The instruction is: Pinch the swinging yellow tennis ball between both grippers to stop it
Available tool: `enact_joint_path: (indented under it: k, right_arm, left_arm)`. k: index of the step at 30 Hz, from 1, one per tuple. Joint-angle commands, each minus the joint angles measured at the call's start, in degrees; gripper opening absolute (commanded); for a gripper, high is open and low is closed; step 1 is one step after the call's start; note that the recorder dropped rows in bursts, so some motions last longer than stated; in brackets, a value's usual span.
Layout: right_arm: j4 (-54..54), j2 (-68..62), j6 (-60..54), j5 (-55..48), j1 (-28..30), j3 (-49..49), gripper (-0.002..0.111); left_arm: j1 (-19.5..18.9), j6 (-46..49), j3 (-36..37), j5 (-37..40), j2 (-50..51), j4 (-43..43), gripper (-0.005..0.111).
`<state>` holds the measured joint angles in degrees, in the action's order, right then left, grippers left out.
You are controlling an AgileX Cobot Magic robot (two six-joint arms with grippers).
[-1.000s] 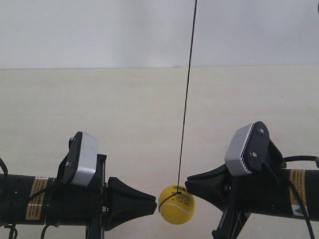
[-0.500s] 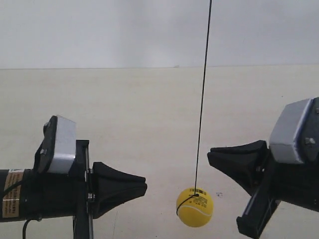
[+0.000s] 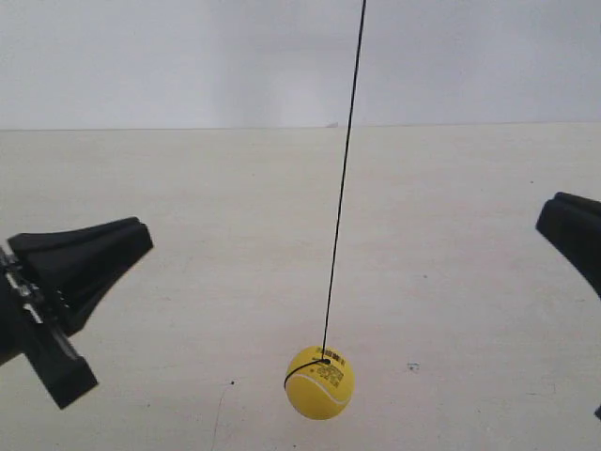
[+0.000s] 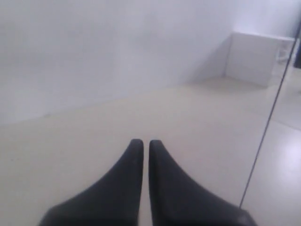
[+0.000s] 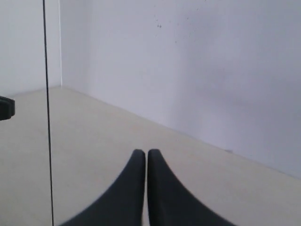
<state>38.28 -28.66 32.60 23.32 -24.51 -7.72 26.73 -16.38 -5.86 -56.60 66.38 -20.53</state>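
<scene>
While the yellow tennis ball (image 3: 319, 381), seemingly stickered, hangs on its string (image 3: 343, 178), we see the left end effector (image 4: 142, 143) and right end effector (image 5: 141, 153) far from each other, well apart from it.

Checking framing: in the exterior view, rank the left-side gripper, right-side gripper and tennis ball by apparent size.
1. gripper at the view's left
2. tennis ball and gripper at the view's right: look alike; that gripper is cropped.

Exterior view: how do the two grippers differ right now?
The gripper at the exterior view's left shows most of its wedge, tilted upward; the gripper at the exterior view's right is mostly out of frame. The first's tip is nearer the yellow tennis ball in that picture. Both are clear of it, jaws closed.
</scene>
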Motion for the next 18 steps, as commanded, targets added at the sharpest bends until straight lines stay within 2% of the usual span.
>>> enact_joint_path:
  k: [1, 5, 10, 18]
  right_arm:
    - [-0.50, 8.04, 3.41, -6.70, -0.05, 0.34, 0.000]
    - [-0.50, 14.22, 6.36, -10.04, -0.05, 0.34, 0.000]
    - [-0.50, 20.80, 8.47, -12.80, -0.05, 0.34, 0.000]
    - [-0.50, 26.99, 10.39, -16.42, -0.05, 0.34, 0.000]
  left_arm:
    - [0.43, 0.43, 3.14, 0.35, -8.85, 6.73, 0.005]
    - [0.43, 0.43, 4.36, 4.65, -17.25, 8.10, 0.005]
    - [0.43, 0.43, 4.38, 15.80, -28.40, 12.42, 0.005]
    - [0.43, 0.43, 4.38, 28.34, -44.19, 12.60, 0.005]
